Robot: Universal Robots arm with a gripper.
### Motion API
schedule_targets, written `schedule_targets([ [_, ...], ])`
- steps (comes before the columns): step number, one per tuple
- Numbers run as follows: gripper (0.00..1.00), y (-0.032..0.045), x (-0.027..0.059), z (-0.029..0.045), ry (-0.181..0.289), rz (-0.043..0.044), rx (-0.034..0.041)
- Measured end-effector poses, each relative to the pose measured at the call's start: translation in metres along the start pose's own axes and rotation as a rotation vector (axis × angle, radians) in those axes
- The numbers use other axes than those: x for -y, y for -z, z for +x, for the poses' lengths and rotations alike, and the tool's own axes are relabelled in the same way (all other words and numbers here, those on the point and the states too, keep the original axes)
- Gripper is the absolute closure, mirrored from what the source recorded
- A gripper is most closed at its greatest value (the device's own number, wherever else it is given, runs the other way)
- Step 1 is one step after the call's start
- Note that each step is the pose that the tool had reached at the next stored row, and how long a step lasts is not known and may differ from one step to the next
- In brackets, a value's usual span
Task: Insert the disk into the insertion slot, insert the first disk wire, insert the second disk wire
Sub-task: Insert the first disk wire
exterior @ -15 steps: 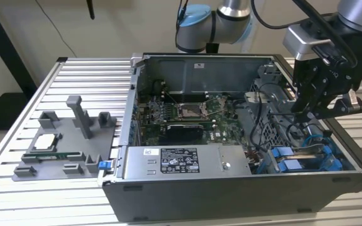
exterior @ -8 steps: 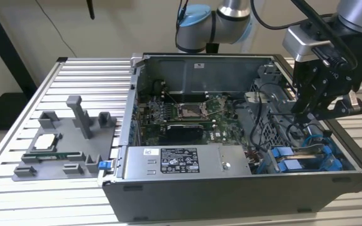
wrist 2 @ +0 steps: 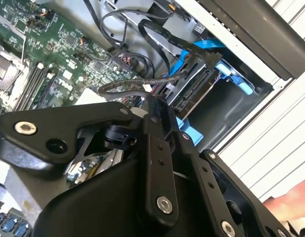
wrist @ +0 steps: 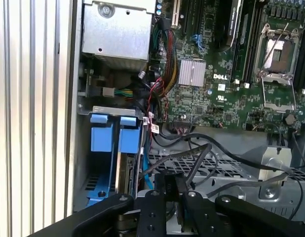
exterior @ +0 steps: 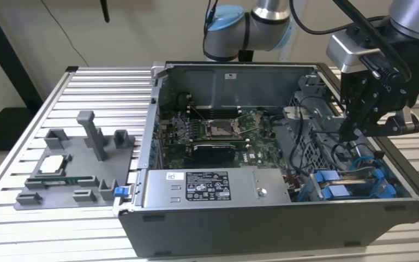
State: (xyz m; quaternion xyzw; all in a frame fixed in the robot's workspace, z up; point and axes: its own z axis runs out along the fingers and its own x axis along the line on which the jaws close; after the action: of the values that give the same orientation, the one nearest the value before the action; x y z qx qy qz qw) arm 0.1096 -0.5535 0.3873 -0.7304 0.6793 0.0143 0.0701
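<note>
Gripper [exterior: 351, 131] is hanging at mid right, jaws seemingly clamping a wire [wrist: 198, 159]; loose cables [wrist: 241, 162] by the disk [wrist: 125, 173] are risking snags.

Disk [wrist: 127, 173] stands on edge inside the insertion slot [wrist 2: 231, 106], just below the jaws; silver-grey body, bright blue carrier tabs at its outer end. Slot = grey metal bay w/ blue fittings, under the jaws. Blue flat wire [wrist 2: 204, 45] runs to disk's connector end, just beyond the jaws; can't tell if plugged
</note>
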Motion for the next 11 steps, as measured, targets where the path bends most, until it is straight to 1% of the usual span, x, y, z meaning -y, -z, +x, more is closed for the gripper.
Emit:
schedule_targets([
  [11,1.00,-0.0004,0.0016,0.0009,-0.002,0.0002,-0.0021],
])
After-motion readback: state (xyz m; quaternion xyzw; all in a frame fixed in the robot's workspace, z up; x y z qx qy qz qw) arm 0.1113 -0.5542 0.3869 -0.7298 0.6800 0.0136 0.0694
